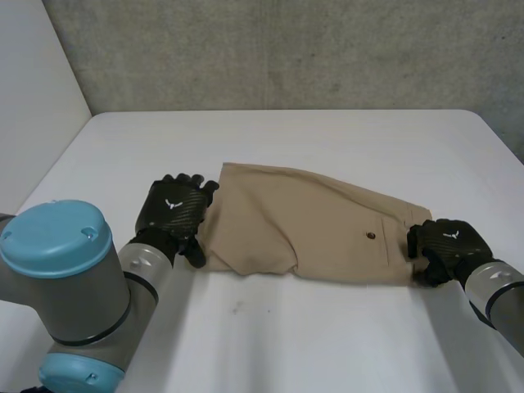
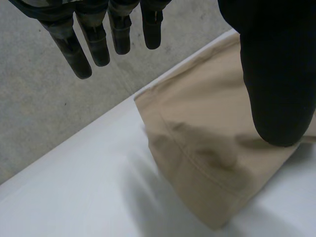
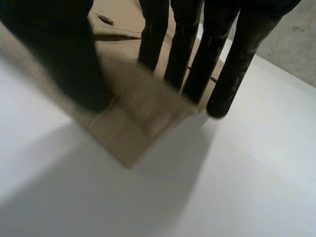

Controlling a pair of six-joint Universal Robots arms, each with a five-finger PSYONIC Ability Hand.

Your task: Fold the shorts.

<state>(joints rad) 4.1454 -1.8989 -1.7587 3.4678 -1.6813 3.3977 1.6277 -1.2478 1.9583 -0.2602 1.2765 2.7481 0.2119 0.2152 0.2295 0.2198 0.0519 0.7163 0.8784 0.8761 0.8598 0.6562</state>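
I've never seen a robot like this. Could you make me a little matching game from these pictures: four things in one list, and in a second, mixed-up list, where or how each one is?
Things:
1. shorts
2. left hand
3. right hand
4. button

Places or states:
A. at the end of the cloth nearest the button, fingers half curled and low over it
B. small and dark, on the tan cloth
C. tan, lying on the white table
D. at the end of the cloth far from the button, thumb above it, fingers straight and off it

Pairs: 1-C, 2-D, 3-A, 4-B.

White emblem on left hand and right hand.
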